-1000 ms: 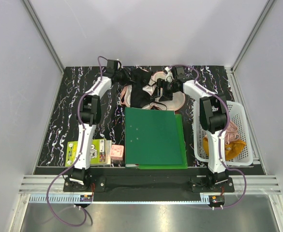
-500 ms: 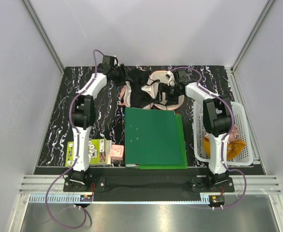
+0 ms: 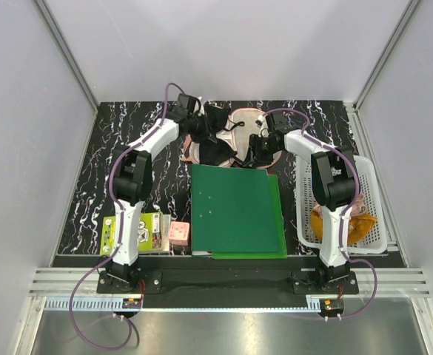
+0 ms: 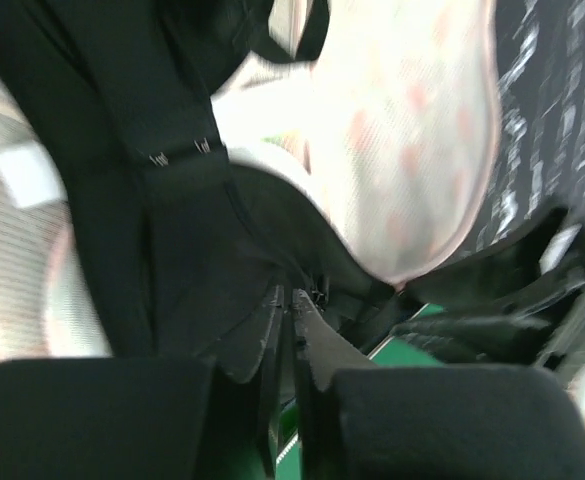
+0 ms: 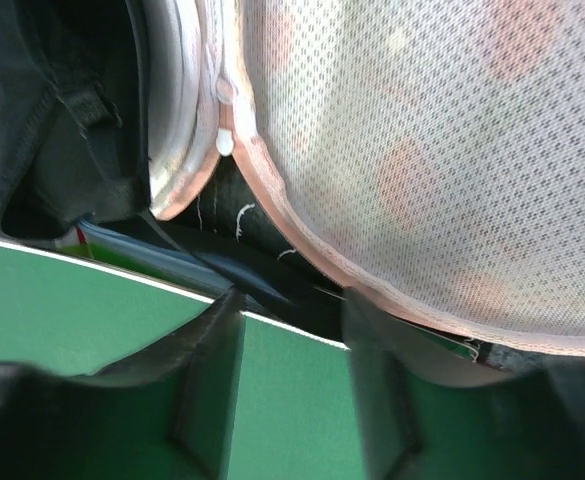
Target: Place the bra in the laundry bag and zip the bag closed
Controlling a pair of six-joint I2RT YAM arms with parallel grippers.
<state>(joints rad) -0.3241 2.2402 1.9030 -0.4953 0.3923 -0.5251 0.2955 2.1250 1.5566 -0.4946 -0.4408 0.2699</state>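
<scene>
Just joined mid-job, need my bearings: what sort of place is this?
Probably a lab robot test cell: plain grey enclosure walls, an aluminium frame rail along the near edge, and a black white-veined marble-pattern tabletop.

Top cam: fixed, high behind the arm bases, looking down and forward over the whole table (image 3: 90, 185); far view.
Left wrist cam: very close and blurred, looking out past its fingers (image 4: 265, 345) at the bra (image 4: 122, 200) and bag (image 4: 412, 150).
Right wrist cam: equally close, facing bag mesh above the folder (image 5: 92, 300).
All three views share the bag, bra and folder edge.
</scene>
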